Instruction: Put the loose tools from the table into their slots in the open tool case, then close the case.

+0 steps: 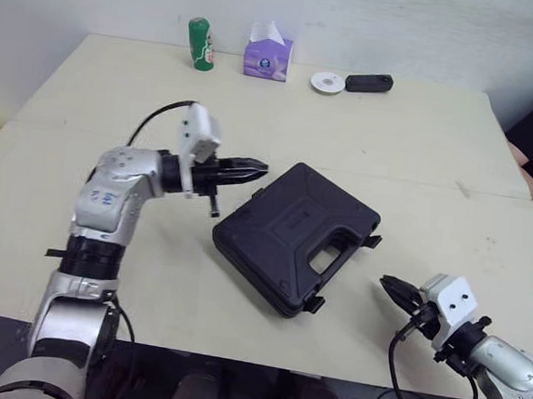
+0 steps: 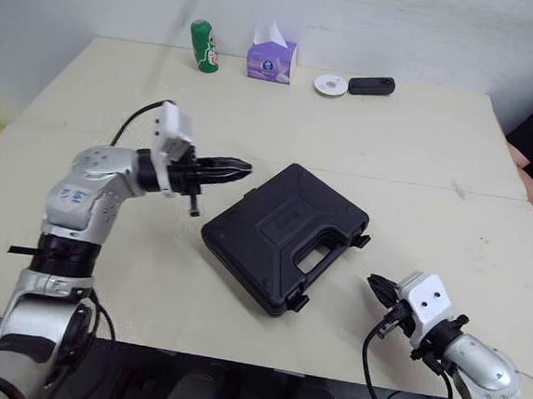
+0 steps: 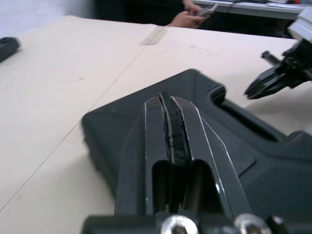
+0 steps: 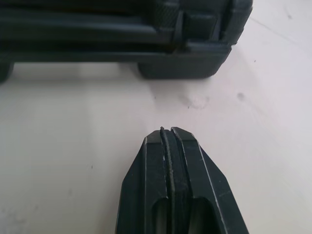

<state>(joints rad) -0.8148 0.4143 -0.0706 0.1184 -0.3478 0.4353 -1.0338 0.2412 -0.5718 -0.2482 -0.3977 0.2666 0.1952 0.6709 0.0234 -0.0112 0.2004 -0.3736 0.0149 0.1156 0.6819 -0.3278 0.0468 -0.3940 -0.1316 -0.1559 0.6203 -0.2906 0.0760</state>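
Left eye view had the case [image 1: 291, 234] lying shut on the bench [image 1: 420, 148], set cornerwise, its handle-and-latch edge facing the right hand [image 1: 390, 286]. That hand was pinched shut on nothing, low over the bench, with bare bench between it and the latches. The left hand [image 1: 258, 169], also shut and empty, hovered at the opposite, hinge-side corner, tips just reaching over it, so it was the nearer. Any latching would likely suit the right hand, which faced the clasps.
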